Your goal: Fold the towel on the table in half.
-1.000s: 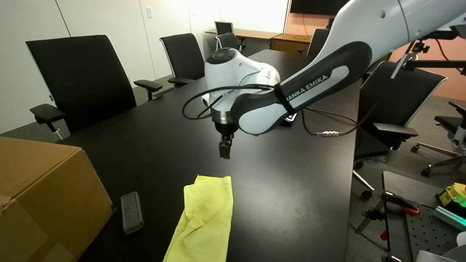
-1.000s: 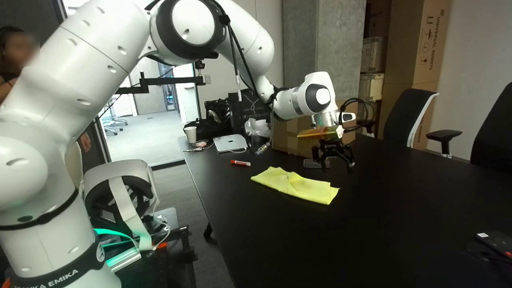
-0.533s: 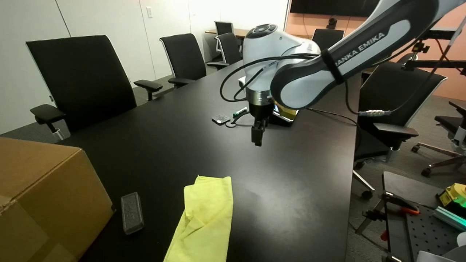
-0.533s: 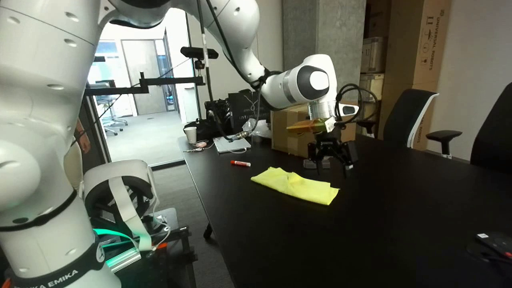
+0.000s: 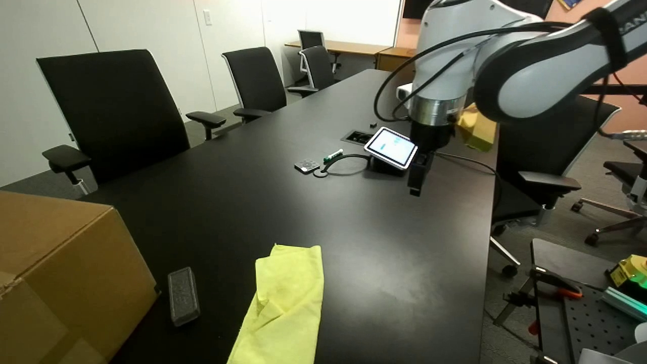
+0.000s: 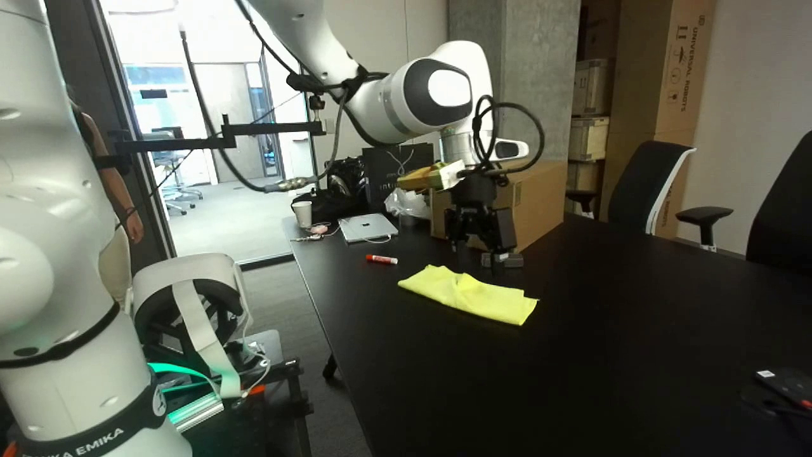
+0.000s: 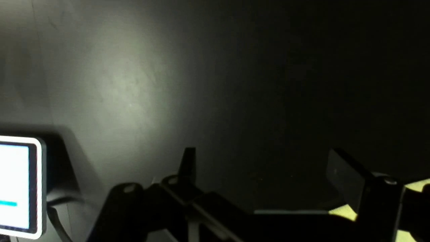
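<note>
Black and matte, the long table (image 5: 394,273) fills much of both exterior views and carries a blurred shine. Along it stand black chairs (image 5: 116,111), and white wall panels (image 5: 146,25) are behind some of them. A brown cardboard box (image 5: 76,283) rests on the table, with a dark grey block (image 5: 183,296) just beside it. Farther along is a tablet (image 5: 391,146) with a lit screen. In an exterior view, a silver laptop (image 6: 368,227) and a red marker (image 6: 381,259) lie near the table's edge.

The towel (image 6: 472,294), light yellow-green, lies on the table as a narrow strip, apart from the box. Some creases cross its middle, and it seems to have more than one layer.

The gripper (image 7: 260,153) is above the table, well apart from the towel. Its two fingers (image 7: 346,178) stand wide from each other, and dark table surface shows between them.

In an exterior view the near end of the towel is cut off by the lower border; in the wrist view only small yellow pieces appear behind a finger. A person (image 6: 115,270) is partly hidden by the robot arm (image 6: 57,203).
</note>
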